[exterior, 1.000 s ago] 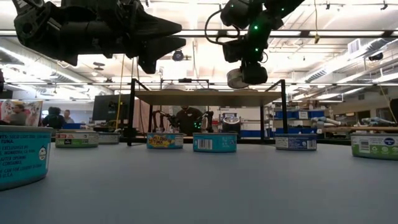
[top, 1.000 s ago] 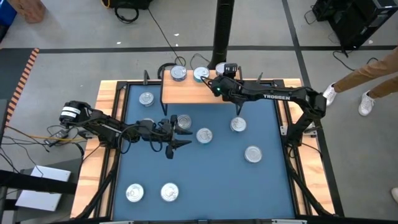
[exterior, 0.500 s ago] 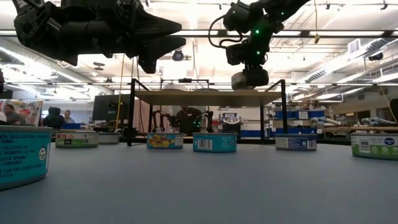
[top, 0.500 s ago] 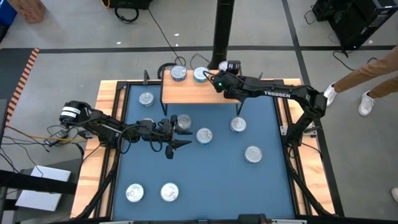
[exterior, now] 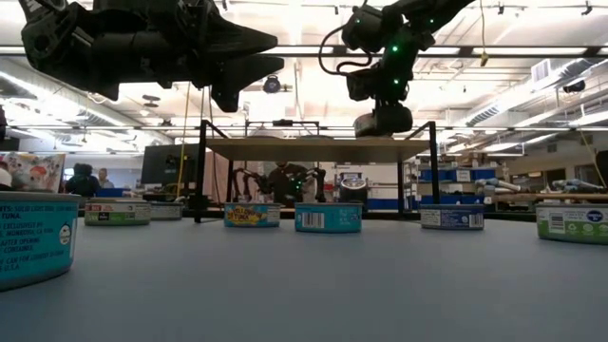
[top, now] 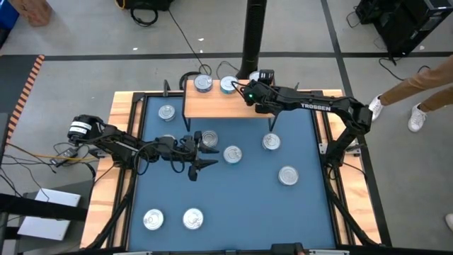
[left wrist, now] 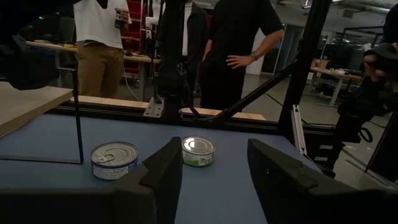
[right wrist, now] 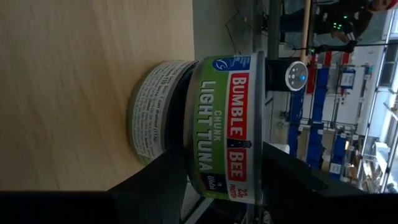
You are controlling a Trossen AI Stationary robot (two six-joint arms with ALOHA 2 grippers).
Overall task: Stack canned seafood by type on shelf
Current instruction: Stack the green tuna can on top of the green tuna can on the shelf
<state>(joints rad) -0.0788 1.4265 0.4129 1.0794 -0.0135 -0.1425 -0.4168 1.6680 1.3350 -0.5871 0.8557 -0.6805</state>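
Up at twelve o'clock on the blue-matted tabletop (top: 233,212) stands the small light-wood shelf on thin black legs (top: 212,105). The right claw (top: 249,91) hangs over the shelf's two o'clock corner with a green-labelled light tuna tin (right wrist: 227,127) between its fingers. That tin sits on top of a second, pale-labelled tin (right wrist: 152,109) resting on the wood. The dark fingers flank the upper tin, but whether they press it or stand slack cannot be told. From table height the stacked tin (exterior: 383,121) shows just above the shelf board.

Two more silver-topped tins (top: 203,83) stand along the shelf's far edge, at about eleven and twelve.

The left claw (top: 200,153) hovers near the middle of the mat, released, its fingers (left wrist: 163,171) spread with nothing between them. A loose silver-topped tin (top: 209,139) sits just at its one o'clock side.

Other tins dot the mat: one at ten o'clock (top: 166,112), one at centre (top: 232,154), two toward three o'clock (top: 287,175), two at seven (top: 153,219).
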